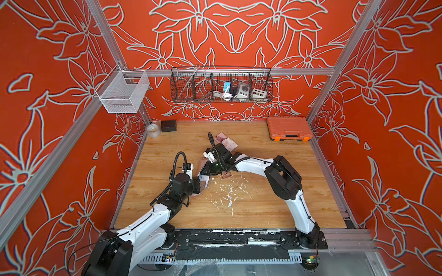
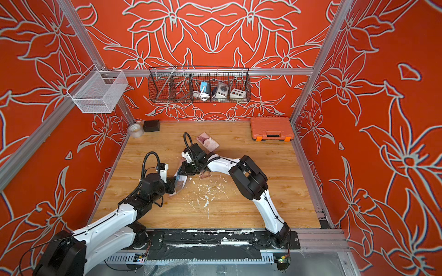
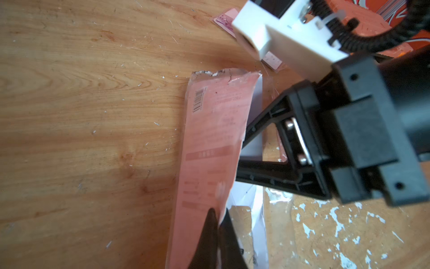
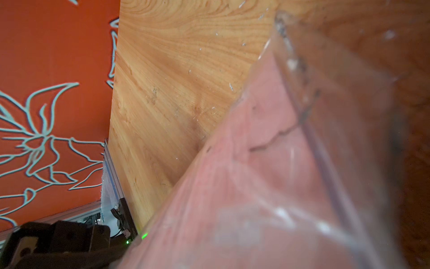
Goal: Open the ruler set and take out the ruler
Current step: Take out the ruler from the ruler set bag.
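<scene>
Your ruler set (image 3: 209, 139), a long flat sleeve of slick clear film over a pink printed card, hangs above the desk (image 3: 81, 116), its far end torn ragged. The left end effector (image 3: 218, 217) pinches one end. The right end effector (image 1: 204, 170) has its tips hidden behind the card, so its grip cannot be told. Pull hard and the film could slip free or rip further.

- Ruler set packet (image 3: 209, 144): glossy, crinkled clear plastic sleeve over a matt pink paper card.
- Tabletop (image 3: 81, 116): smooth wood grain with a satin finish, flecked with rough white scraps.
- Tool case (image 1: 288, 127): matt, ribbed orange plastic.
- Wire basket (image 1: 181, 93): thin black metal.
- Tape roll (image 1: 153, 131): clear and glossy.
</scene>
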Robot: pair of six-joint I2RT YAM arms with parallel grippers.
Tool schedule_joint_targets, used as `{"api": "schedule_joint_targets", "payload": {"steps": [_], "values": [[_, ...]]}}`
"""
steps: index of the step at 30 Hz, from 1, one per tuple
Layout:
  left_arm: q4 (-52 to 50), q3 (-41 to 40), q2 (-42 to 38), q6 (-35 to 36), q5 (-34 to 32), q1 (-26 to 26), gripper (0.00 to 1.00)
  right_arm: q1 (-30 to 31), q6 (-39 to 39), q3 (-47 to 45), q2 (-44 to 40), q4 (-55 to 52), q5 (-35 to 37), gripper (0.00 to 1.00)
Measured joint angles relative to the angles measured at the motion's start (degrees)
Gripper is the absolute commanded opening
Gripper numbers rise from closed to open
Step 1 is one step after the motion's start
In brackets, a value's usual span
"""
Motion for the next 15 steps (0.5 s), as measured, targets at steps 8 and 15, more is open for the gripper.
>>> {"api": "schedule_joint_targets", "payload": {"steps": [8, 15], "values": [[0.00, 0.02, 0.07, 0.00, 0.00, 0.00, 0.00, 0.00, 1.38, 0.22, 1.18, 0.61, -0.85, 0.17], [0.13, 0.00, 0.07, -0.02, 0.00, 0.00, 0.00, 0.00, 2.84, 0.24, 1.18, 2.19, -1.81, 0.03]]}}
